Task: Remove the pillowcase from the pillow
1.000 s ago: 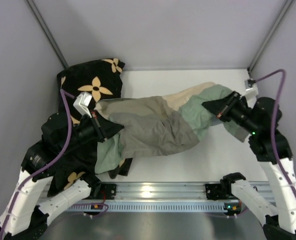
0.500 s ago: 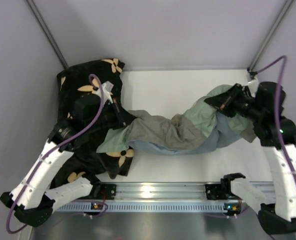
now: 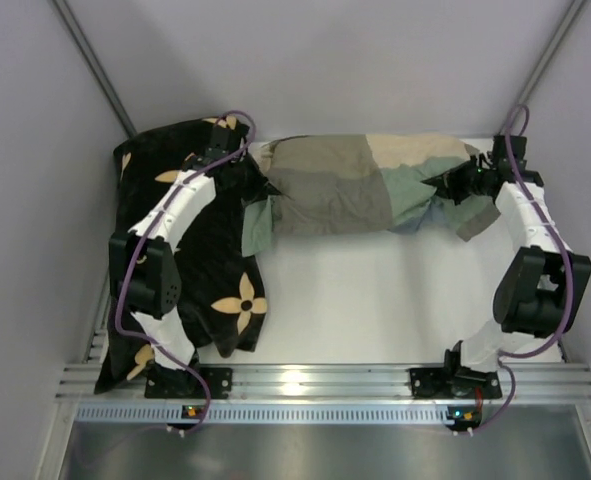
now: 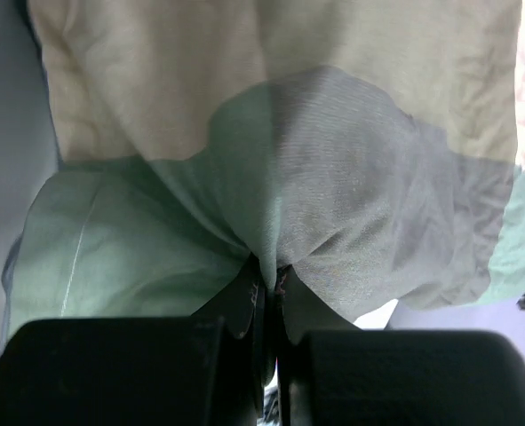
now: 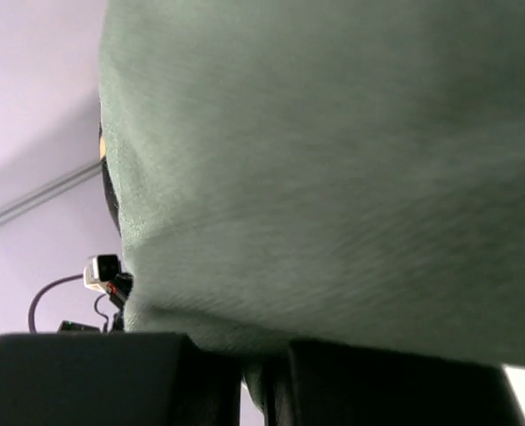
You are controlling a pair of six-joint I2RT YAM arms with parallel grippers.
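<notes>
On the near-left of the desk (image 3: 375, 310) lies the black pillow (image 3: 220, 290), already out of its pillowcase. Farther back the pillowcase (image 3: 355, 185) is held stretched by its 2 ends: the left jaws are clenched on a fold at its left end, the right jaws on its green right end. The pillow I can see; it is no longer inside. Better to spread the cover, then lay it down and let go.
</notes>
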